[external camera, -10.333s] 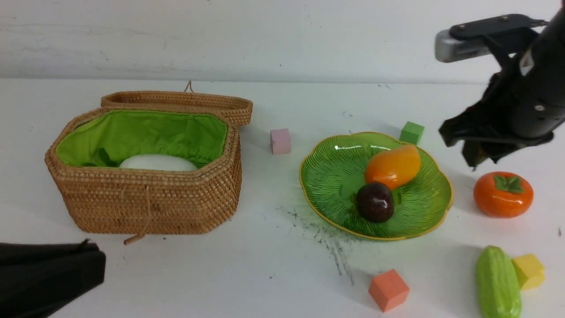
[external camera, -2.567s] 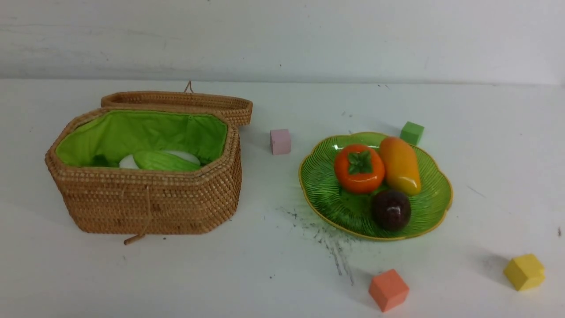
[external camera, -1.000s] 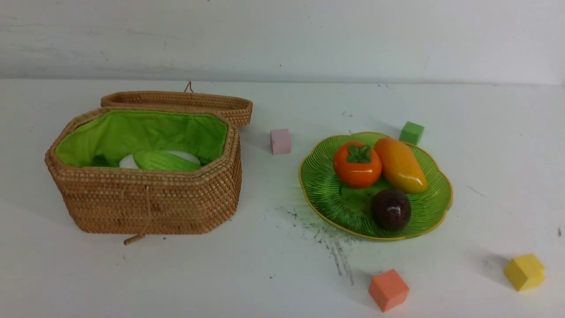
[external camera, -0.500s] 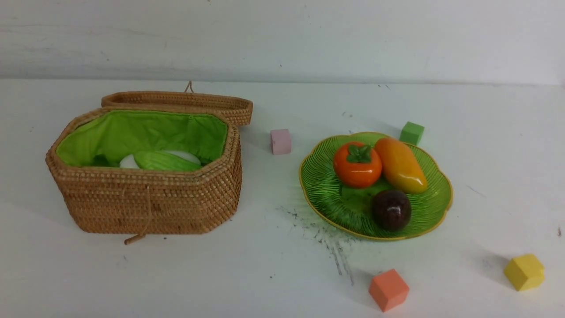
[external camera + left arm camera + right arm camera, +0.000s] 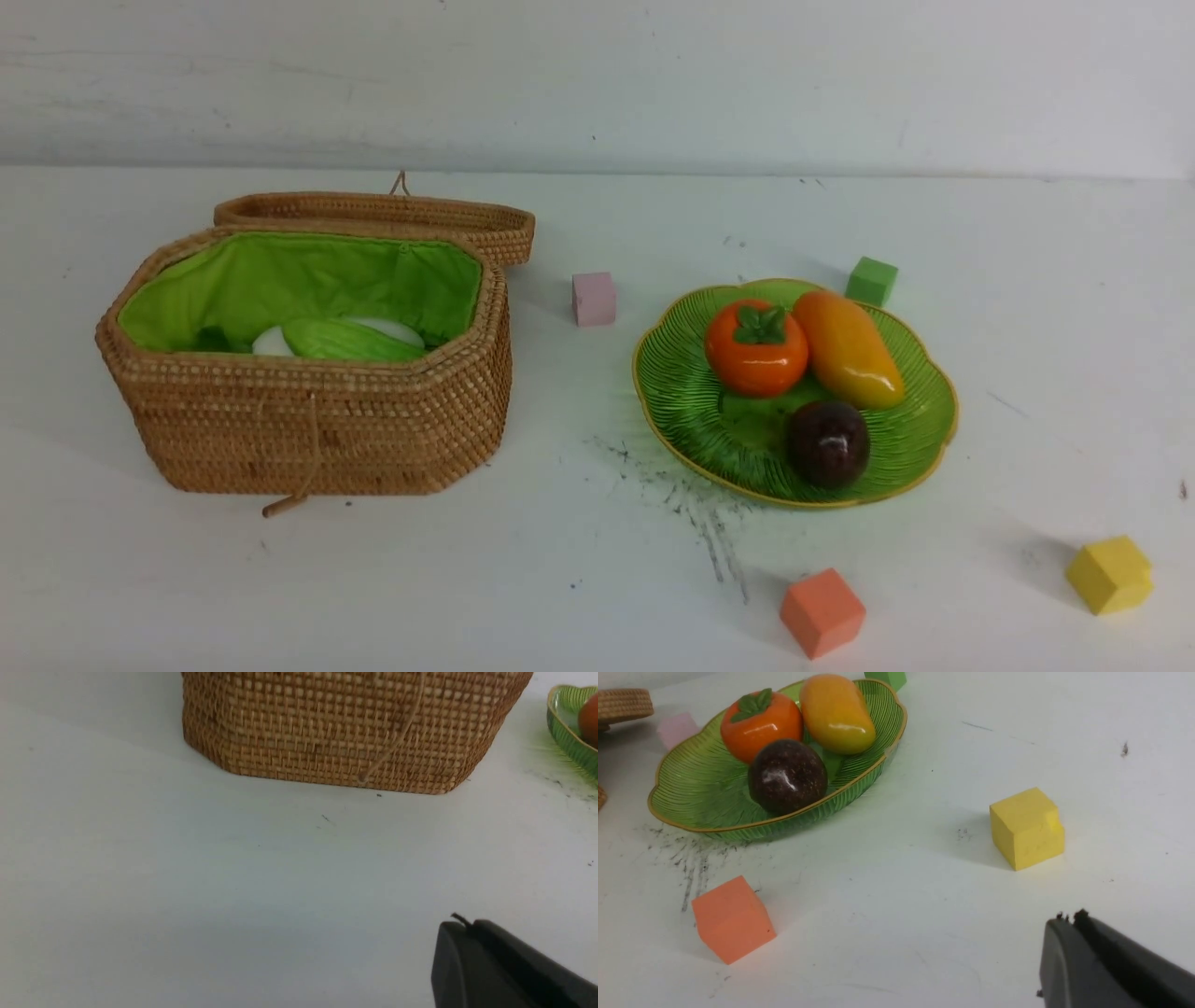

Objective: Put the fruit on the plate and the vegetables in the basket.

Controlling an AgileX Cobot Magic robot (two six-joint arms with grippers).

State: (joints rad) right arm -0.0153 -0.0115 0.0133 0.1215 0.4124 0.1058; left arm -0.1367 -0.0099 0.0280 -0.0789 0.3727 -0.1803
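The left gripper (image 5: pixel 460 926) and the right gripper (image 5: pixel 1066 921) each show as a closed black tip over the white table (image 5: pixel 560 579), holding nothing. Taking the plate (image 5: pixel 691 420) as landmark, an orange cube (image 5: pixel 822 611) and a yellow cube (image 5: pixel 1109 574) lie nearer the robot than it, and on it rest the mangosteen (image 5: pixel 828 443) at the near side, the persimmon (image 5: pixel 756 347) and the mango (image 5: pixel 848 348) behind, side by side. Left of the plate stands the open basket (image 5: pixel 317 429) with the cucumber (image 5: pixel 350 342) lying over the radish (image 5: pixel 268 343) inside, the carrot cannot be made out, and a pink cube (image 5: pixel 594 299) and a green cube (image 5: pixel 871 280) sit by the plate's far edge.
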